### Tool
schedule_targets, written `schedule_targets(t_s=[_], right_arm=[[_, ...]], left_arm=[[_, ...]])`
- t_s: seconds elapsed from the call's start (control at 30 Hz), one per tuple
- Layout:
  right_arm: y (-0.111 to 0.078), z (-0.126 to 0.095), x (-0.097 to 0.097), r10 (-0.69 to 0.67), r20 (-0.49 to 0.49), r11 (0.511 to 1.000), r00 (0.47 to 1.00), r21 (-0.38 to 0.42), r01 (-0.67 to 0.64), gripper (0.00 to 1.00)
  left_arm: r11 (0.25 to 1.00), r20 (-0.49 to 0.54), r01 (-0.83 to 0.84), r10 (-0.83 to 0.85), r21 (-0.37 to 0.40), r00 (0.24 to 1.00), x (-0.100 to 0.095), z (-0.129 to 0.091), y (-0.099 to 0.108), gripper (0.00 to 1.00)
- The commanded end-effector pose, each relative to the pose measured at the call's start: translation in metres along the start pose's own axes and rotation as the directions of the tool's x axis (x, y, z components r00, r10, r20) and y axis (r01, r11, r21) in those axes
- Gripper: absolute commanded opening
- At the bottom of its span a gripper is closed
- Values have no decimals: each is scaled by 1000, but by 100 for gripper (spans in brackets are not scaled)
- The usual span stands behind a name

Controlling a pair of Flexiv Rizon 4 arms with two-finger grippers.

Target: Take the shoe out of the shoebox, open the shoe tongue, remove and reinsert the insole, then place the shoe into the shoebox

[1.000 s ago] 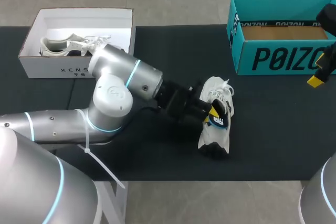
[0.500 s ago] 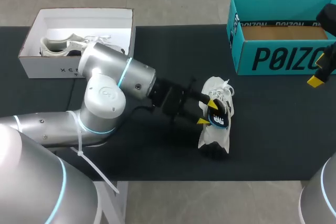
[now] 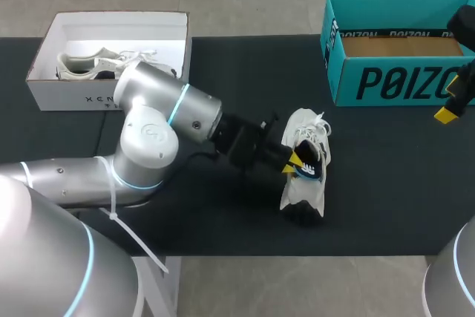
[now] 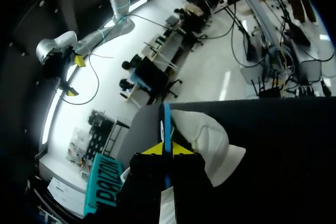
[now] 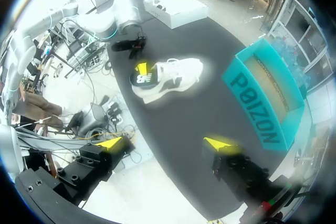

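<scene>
Left hand (image 3: 292, 162) pinching the insole (image 3: 310, 168) at the white shoe (image 3: 303, 192) on the dark counter (image 3: 386, 183).
The shoe lies out on the counter, not in a box, with its laces toward the far side. The dark insole stands partly out of the shoe's opening. The left hand's yellow tips are drawn together on the insole's thin edge (the left wrist view shows that edge as a blue strip between them). The teal shoebox (image 3: 386, 79) stands open, beyond the shoe on the right arm's side. A white box (image 3: 74, 96) holding a second shoe (image 3: 85, 64) sits well apart from the shoe, on the left arm's side. The right hand (image 5: 167, 143) hangs high above the counter's edge, far from the shoe, with its fingers spread apart and nothing between them.
</scene>
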State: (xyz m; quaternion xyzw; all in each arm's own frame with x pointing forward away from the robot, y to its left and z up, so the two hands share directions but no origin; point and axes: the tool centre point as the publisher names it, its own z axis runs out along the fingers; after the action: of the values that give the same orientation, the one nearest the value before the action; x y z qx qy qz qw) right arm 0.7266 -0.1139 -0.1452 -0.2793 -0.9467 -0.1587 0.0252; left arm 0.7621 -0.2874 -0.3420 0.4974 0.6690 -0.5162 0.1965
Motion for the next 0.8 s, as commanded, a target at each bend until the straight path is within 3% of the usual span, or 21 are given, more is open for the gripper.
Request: schedule_targets(t_s=[0.03, 0.3, 0.53, 0.67, 0.8], right_arm=[[1, 0, -2, 0, -3, 1000, 1000, 4, 0, 100], [1, 0, -2, 0, -3, 1000, 1000, 4, 0, 100], [1, 0, -2, 0, -3, 1000, 1000, 4, 0, 100], [1, 0, -2, 0, -3, 1000, 1000, 4, 0, 100], [1, 0, -2, 0, -3, 1000, 1000, 4, 0, 100]], left_arm=[[1000, -20, -24, 24, -6, 1000, -8, -4, 12, 0], [999, -14, -49, 49, -7, 999, -16, 3, 23, 0], [999, -31, -18, 19, 32, 999, 8, 19, 12, 0], [1000, -47, -2, 3, 31, 999, 19, 16, 7, 0], [1000, -48, -5, 5, 1, 999, 17, 8, 6, 0]])
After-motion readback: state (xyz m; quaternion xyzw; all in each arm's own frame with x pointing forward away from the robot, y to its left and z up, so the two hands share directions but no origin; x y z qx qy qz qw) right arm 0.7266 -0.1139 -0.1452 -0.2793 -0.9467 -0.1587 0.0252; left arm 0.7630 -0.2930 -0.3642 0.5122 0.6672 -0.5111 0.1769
